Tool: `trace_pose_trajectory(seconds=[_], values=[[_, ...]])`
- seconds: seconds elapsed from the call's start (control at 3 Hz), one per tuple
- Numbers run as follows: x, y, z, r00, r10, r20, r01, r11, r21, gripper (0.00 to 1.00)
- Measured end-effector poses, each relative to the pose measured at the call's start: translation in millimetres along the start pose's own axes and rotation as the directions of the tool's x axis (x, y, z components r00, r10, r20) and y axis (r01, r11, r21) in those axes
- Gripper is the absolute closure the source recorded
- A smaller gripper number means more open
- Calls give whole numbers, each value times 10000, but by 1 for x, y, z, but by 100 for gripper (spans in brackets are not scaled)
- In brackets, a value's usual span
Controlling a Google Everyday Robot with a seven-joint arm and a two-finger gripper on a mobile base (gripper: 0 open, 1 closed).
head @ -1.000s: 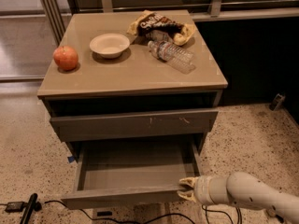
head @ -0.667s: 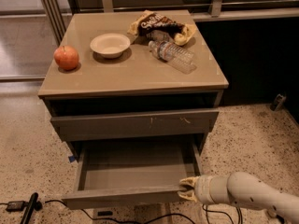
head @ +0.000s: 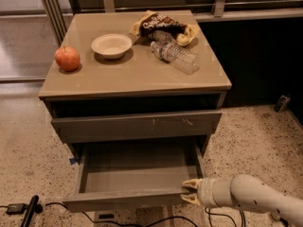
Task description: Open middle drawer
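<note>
So the middle drawer [head: 137, 174] is the low one here, and it's pulled a long way out of the cabinet, with its front well ahead of the drawer above. It's wide and shallow, grey-brown, with a flat plain front, no handle, and a bare grey box inside.

The end effector [head: 189, 192] is at the right end of that front panel. One finger [head: 191, 183] is on the inside and the other on the outside, but it's opening, not clamped onto the panel. The pale arm [head: 255, 197] comes in low from the right.

Above it is a taller grey front [head: 137, 125] with a few pale scratch marks near the middle.

On the tabletop [head: 132, 79] there's an apple [head: 67, 58] at the left edge, a shallow bowl [head: 111, 45], a dark chip bag [head: 163, 26] with white script I can't read, and a water bottle [head: 174, 57] on its side. I can't read its label either.

For room, there's speckled floor [head: 28, 164] open on the left and right of the cabinet. Some cables [head: 52, 207] trail on the floor under the drawer front.
</note>
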State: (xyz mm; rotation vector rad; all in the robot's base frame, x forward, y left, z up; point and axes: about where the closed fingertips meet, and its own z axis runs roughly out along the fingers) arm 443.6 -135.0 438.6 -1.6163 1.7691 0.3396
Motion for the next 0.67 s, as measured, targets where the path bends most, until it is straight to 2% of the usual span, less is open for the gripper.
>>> trace_pose_trajectory(seconds=[0.33, 0.67], values=[[0, 0, 0, 10000, 0, 0, 0, 10000, 0, 4], [0, 0, 0, 10000, 0, 0, 0, 10000, 0, 0]])
